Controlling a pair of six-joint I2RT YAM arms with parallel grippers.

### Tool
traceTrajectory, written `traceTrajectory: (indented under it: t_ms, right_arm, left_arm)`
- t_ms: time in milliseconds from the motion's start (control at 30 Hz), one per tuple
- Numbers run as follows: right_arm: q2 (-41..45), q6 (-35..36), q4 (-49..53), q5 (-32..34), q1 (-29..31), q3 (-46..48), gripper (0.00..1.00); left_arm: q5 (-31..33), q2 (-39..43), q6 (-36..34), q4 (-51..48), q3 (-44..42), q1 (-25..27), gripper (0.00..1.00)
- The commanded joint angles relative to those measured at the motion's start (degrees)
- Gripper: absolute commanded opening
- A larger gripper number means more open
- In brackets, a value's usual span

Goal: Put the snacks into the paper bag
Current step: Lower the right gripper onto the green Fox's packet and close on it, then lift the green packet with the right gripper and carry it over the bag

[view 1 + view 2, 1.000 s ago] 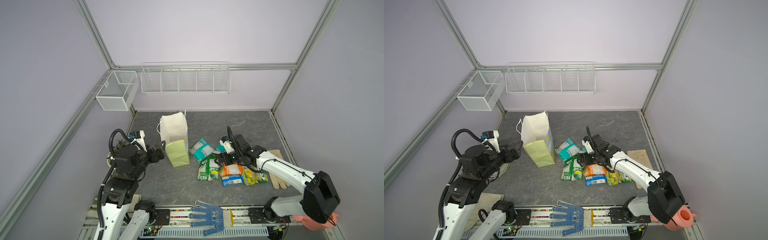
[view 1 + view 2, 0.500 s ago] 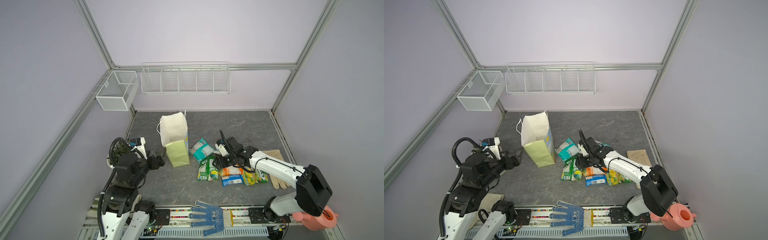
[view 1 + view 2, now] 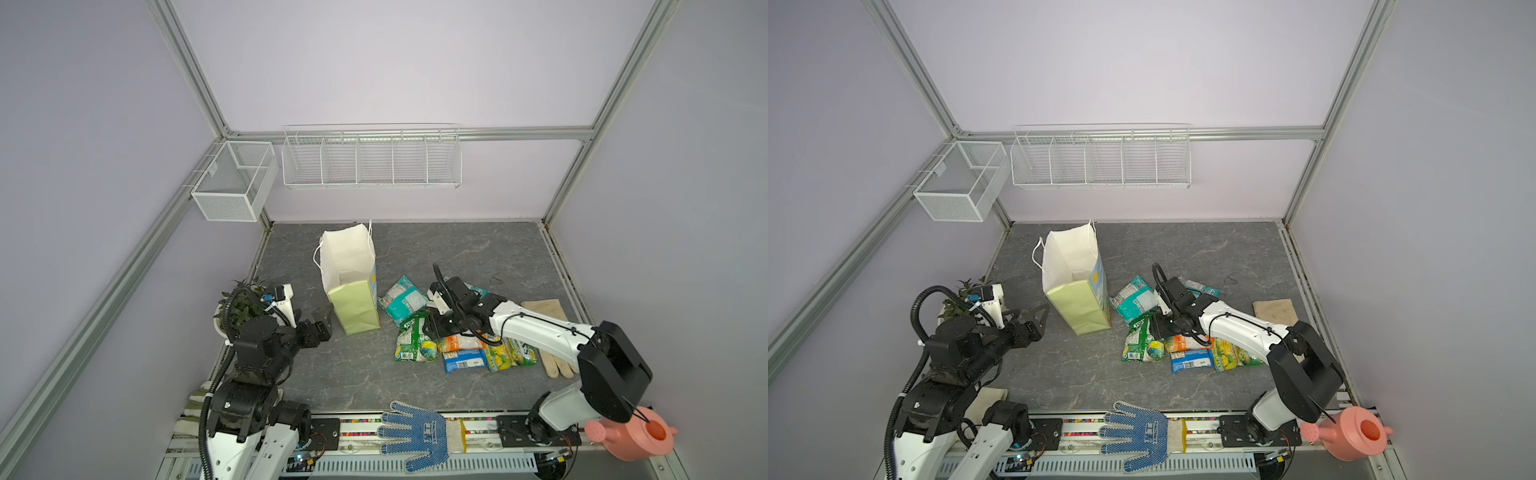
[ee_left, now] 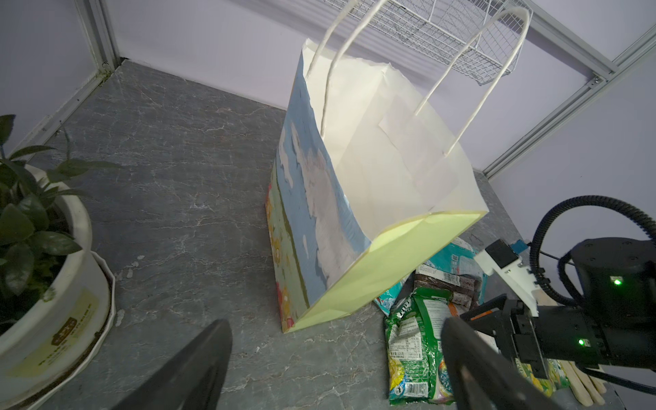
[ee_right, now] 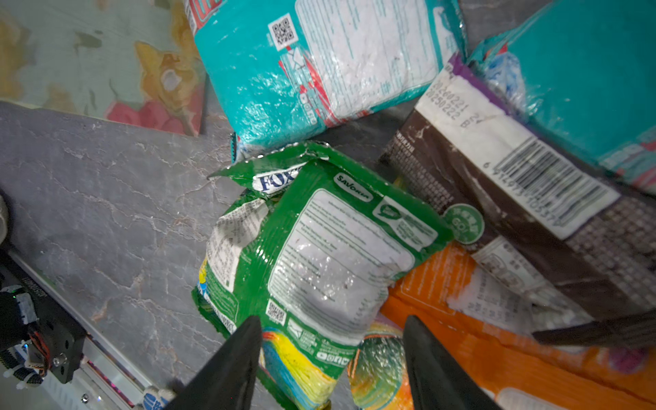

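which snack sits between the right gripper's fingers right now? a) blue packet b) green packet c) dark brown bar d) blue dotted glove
b: in the right wrist view the green packet lies between the parted fingers of the right gripper.

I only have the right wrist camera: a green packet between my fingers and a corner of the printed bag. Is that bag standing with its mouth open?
Observer: Yes, the paper bag stands upright, mouth open upward, in both top views.
Operator: Where is the left gripper?
Observer: The left gripper hangs open and empty, close to the bag's yellow-green side.
Operator: Anything else lying nearby?
Observer: Cream gloves lie flat past the snack pile, partly hidden by the right arm.
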State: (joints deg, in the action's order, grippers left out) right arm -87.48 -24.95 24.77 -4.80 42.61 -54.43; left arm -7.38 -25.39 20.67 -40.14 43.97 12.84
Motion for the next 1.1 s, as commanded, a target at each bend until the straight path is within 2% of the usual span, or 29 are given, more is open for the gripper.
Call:
traceTrajectory:
  t_ms: [0, 267, 433, 500, 800, 1000, 1067]
  right_arm:
    - [-1.1, -2.1, -0.9, 1.4, 0.6, -0.2, 0.67]
    - [-4.9, -3.4, -2.7, 1.0, 1.2, -0.5, 0.64]
    - [-6.4, -4.2, -3.3, 1.8, 2.0, -0.9, 0.59]
    - [-6.5, -4.6, -3.7, 2.3, 2.5, -0.5, 0.54]
    - [-5.4, -6.1, -1.7, 6.3, 4.1, -0.2, 0.21]
    - [-1.3, -6.6, -0.6, 8.2, 5.8, 0.0, 0.06]
    - [0.4, -6.6, -0.3, 8.9, 6.6, -0.1, 0.06]
  left_arm:
    - [-0.5, 0.5, -1.1, 0.4, -0.6, 0.3, 0.92]
    - [-0.5, 1.4, -0.8, 0.9, -1.1, 0.2, 0.93]
    - [-0.8, 1.7, -0.5, 1.4, -1.3, 0.3, 0.93]
    - [-1.0, 1.6, -0.6, 1.5, -1.4, 0.3, 0.93]
    - [-1.2, 1.9, -0.7, 1.5, -1.4, 0.2, 0.93]
    - [-2.0, 2.0, -0.7, 1.6, -1.4, 0.2, 0.93]
    - [-2.2, 2.3, -0.7, 1.7, -1.5, 0.3, 0.93]
